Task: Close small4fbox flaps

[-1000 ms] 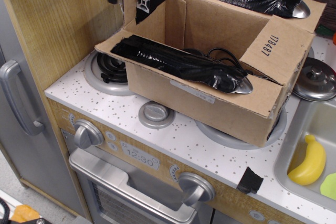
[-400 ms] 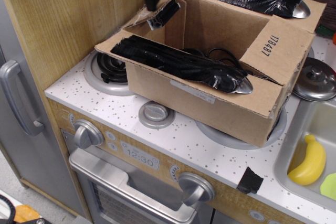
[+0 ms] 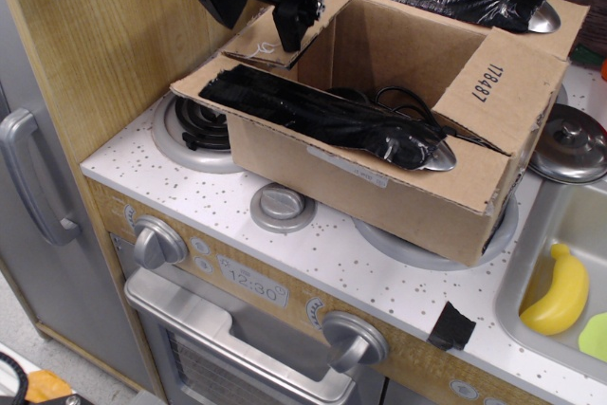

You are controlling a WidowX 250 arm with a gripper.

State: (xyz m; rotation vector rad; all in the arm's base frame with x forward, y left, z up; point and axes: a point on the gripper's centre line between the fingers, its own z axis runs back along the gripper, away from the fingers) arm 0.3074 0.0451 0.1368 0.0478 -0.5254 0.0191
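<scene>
While the jaws (image 3: 289, 30) press one short flap (image 3: 285, 30), the small4fbox (image 3: 379, 139) sits open

A single camera looks down at an angle from in front of the toy stove (image 3: 285, 272), fairly close. It faces the small4fbox (image 3: 379, 177), with the sink (image 3: 541, 234) cut off at the right edge.
</scene>
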